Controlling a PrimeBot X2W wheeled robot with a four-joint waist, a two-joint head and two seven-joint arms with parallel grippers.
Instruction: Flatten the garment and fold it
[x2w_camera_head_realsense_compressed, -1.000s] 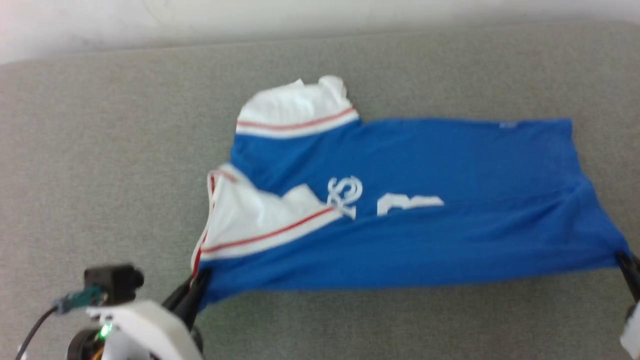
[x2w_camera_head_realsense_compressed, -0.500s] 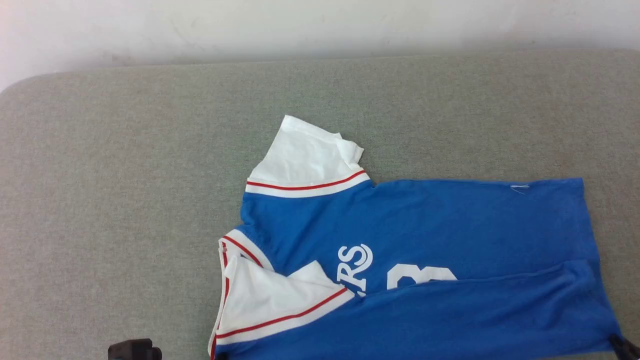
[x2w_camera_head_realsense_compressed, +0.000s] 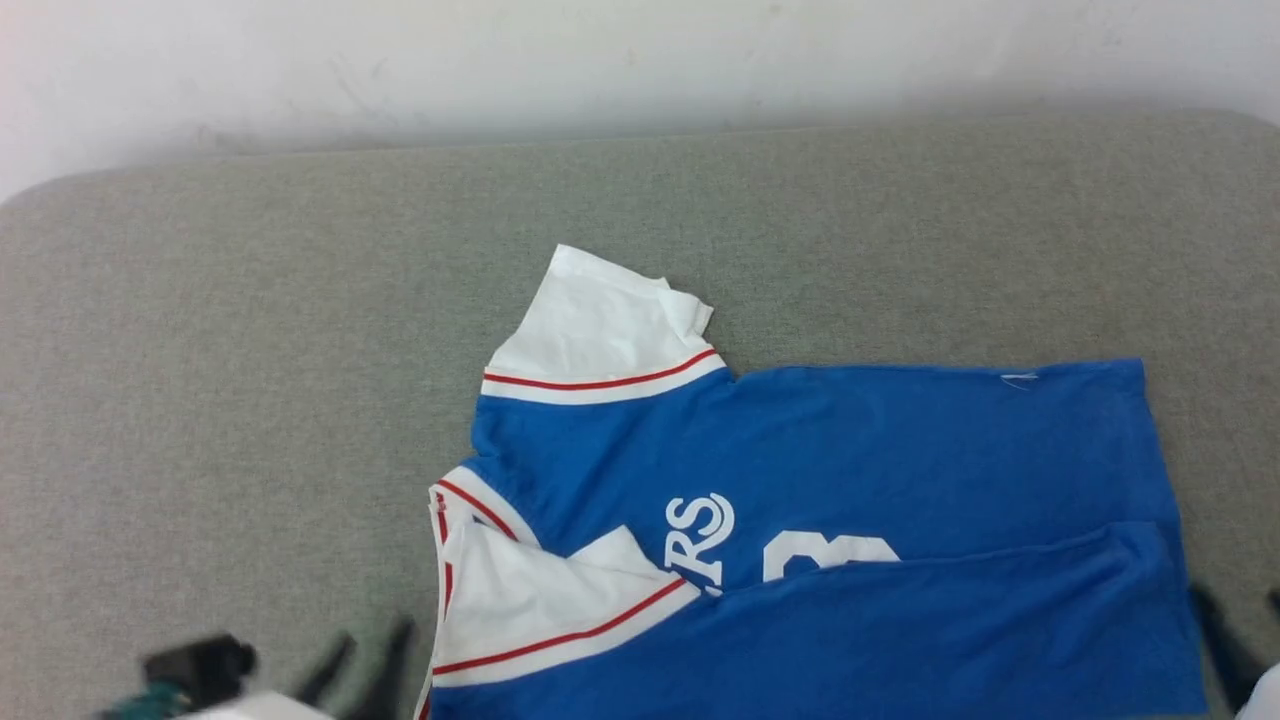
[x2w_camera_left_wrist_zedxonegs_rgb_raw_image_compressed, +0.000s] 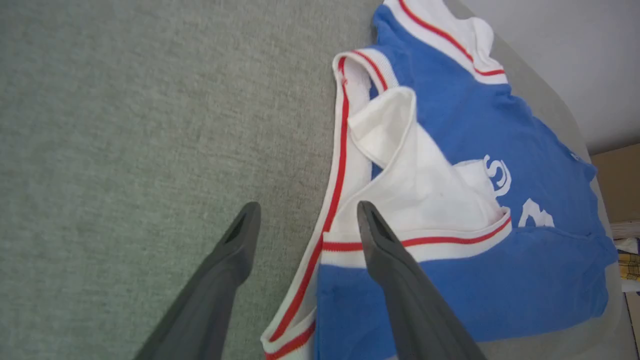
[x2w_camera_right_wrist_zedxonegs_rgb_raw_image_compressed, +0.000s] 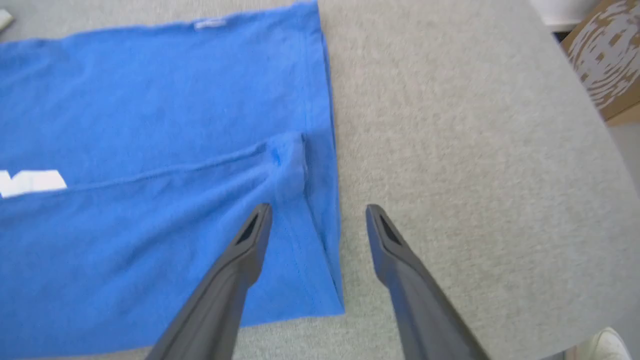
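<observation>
The garment (x2w_camera_head_realsense_compressed: 850, 470), a bright blue T-shirt with white, red-striped sleeve ends, lies on the grey surface, collar to the left. Its near half is folded over the far half, partly covering the white letters (x2w_camera_head_realsense_compressed: 700, 530). My left gripper (x2w_camera_head_realsense_compressed: 365, 660) is open beside the collar corner. In the left wrist view it (x2w_camera_left_wrist_zedxonegs_rgb_raw_image_compressed: 306, 216) straddles the red-striped edge of the garment (x2w_camera_left_wrist_zedxonegs_rgb_raw_image_compressed: 450, 150) without holding it. My right gripper (x2w_camera_head_realsense_compressed: 1240, 630) is open at the hem end. In the right wrist view it (x2w_camera_right_wrist_zedxonegs_rgb_raw_image_compressed: 317, 210) hovers over the hem corner of the garment (x2w_camera_right_wrist_zedxonegs_rgb_raw_image_compressed: 150, 125).
The grey padded table (x2w_camera_head_realsense_compressed: 200, 400) runs back to a white wall (x2w_camera_head_realsense_compressed: 640, 60) and has bare room left of and behind the shirt. A cardboard box (x2w_camera_right_wrist_zedxonegs_rgb_raw_image_compressed: 605, 60) stands past the table's right edge, where the table's rounded corner falls away.
Both grippers were shut on the garment's near corners, holding that edge up; now both are open and the folded edge lies flat. The head camera shifted during the first half second.
</observation>
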